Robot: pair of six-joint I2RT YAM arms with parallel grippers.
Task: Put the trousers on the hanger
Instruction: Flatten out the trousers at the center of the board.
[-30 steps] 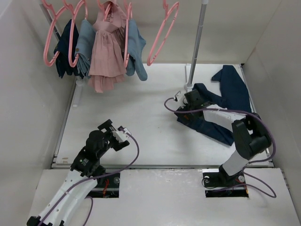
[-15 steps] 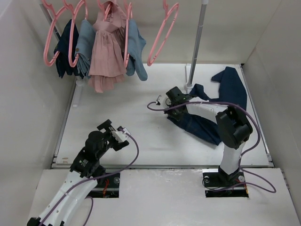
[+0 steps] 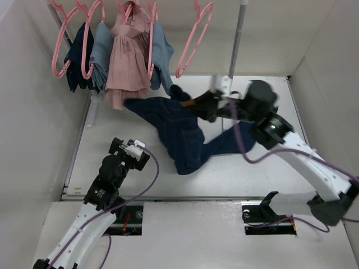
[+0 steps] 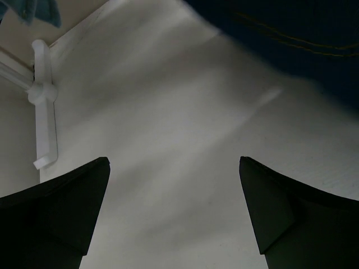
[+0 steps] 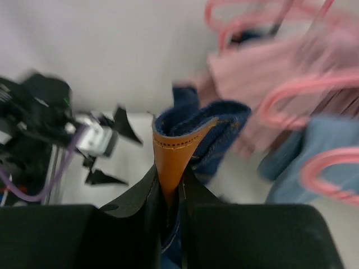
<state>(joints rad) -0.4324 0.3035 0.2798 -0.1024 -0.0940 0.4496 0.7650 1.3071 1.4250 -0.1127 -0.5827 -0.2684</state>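
My right gripper [image 3: 197, 106] is shut on the waistband of the dark navy trousers [image 3: 179, 131], pinching the tan leather patch [image 5: 171, 151] between its fingers. It holds them raised over the middle of the table, with the legs trailing down onto the surface. An empty pink hanger [image 3: 193, 42] hangs on the rail just above and behind the held waistband. My left gripper [image 3: 133, 149] stands open low at the front left, clear of the cloth. In the left wrist view the left gripper [image 4: 173, 162] has only bare table between its fingers, and the trousers [image 4: 291, 28] lie ahead of it.
More pink hangers [image 3: 61, 45] on the rail carry a pink dress [image 3: 128, 61] and lighter blue denim garments [image 3: 160, 56]. The rack's upright pole [image 3: 235, 45] stands at the back right. A white rack foot [image 4: 44, 103] lies at the left. White walls enclose the table.
The right gripper closed on the trousers' waistband at the right of the table, then lifted and swung them left toward the rail. The left arm shifted slightly left, still open.
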